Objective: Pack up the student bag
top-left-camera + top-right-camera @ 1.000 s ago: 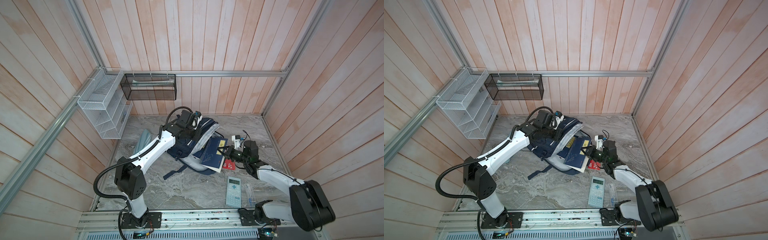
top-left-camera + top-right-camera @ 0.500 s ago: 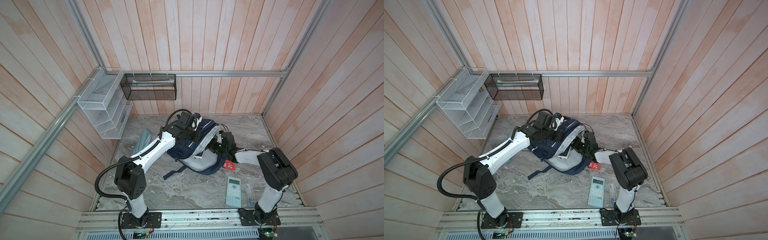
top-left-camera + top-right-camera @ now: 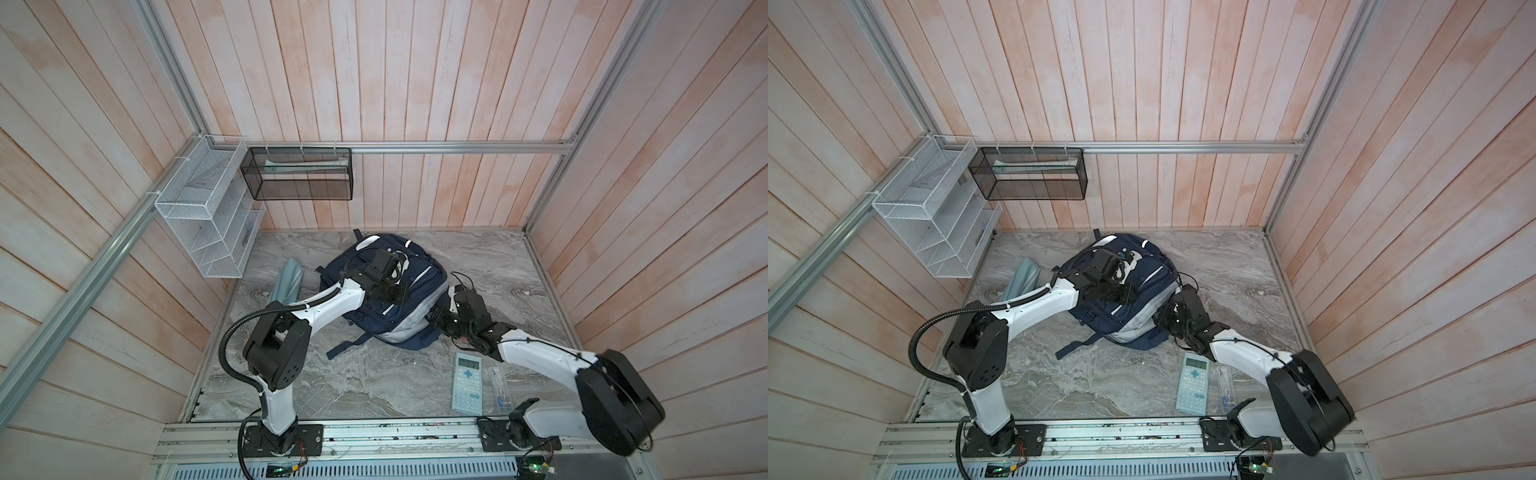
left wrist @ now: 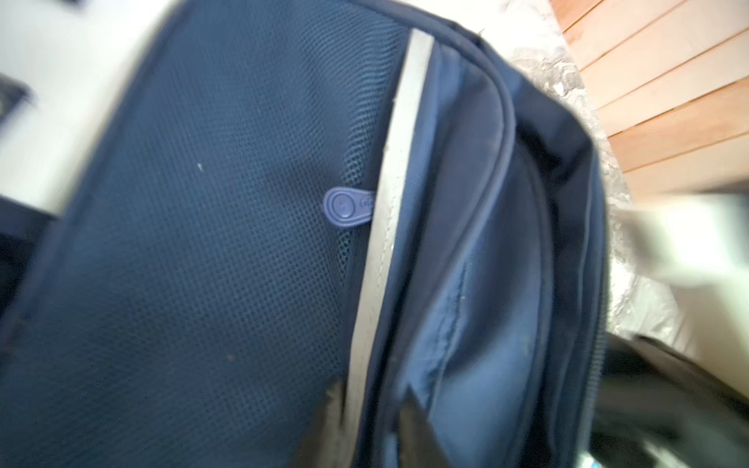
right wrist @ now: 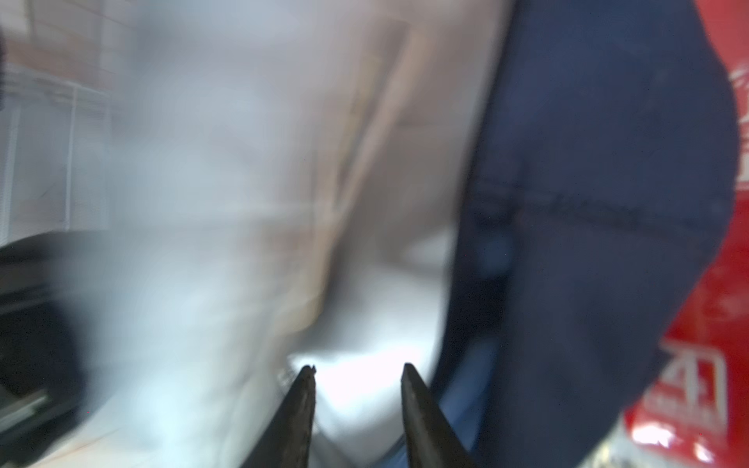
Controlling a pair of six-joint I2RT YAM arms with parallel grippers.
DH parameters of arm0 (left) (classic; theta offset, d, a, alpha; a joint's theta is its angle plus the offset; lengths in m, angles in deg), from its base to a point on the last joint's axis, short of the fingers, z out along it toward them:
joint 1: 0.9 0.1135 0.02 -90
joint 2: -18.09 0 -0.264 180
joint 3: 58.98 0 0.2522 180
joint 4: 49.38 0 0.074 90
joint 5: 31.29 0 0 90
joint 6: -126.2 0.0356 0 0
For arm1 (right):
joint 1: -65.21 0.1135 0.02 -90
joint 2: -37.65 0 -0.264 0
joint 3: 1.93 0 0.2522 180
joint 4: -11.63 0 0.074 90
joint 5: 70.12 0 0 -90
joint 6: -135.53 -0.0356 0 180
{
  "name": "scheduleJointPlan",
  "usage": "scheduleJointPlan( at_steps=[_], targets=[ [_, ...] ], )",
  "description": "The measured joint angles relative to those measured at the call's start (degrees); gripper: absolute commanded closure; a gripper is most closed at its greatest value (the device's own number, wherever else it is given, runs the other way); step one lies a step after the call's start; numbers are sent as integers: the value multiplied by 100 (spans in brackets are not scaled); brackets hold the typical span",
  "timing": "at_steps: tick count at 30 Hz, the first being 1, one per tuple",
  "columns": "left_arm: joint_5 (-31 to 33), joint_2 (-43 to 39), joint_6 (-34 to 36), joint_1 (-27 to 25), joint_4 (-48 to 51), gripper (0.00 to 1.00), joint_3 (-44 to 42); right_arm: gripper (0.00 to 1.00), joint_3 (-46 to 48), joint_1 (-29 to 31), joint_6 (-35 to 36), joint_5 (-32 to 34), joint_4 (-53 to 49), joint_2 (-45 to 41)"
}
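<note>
The big navy-blue cloth student bag (image 3: 428, 286) lies flat on the grey marble table (image 3: 353, 386). In both top views it is just behind the flat light-blue calculator (image 3: 467, 382). The bag's long way runs from the end near the calculator off to the far side.

The left gripper (image 4: 371, 389) is over the middle of the bag, far from the calculator. Its fingers are spread. A white stripe (image 4: 391, 194) on the bag runs on from between them, across the bag's long way. We cannot see them pinch anything.

The right gripper (image 5: 357, 366) is at the end of the bag nearest the calculator. Its fingers are spread too, with nothing between them. The blue cloth is just beside them.

We think the calculator goes in next. The right arm is nearer to it, so the left one could hold the bag open.
</note>
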Motion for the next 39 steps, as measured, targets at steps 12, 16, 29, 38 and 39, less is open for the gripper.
scheduleJointPlan(
  at_steps=[12,16,29,38,39],
  targets=[
    [-282,-3215,-1668,1403,-1287,22,-2610,43,-197,2302,146,1294,-1078,-42],
    [-490,-3458,-2146,2111,-1808,23,-3617,43,-614,2315,321,1349,-807,907],
    [-339,-1458,-2564,2435,-2983,79,-4221,47,-990,1602,1102,1222,-483,1683],
    [-299,-1773,-2802,2142,-3003,100,-4063,45,-1115,3254,1906,1530,-195,1539],
    [-313,-1895,-2844,2098,-2977,100,-4063,45,-1309,3307,1952,1598,-251,1718]
  ],
)
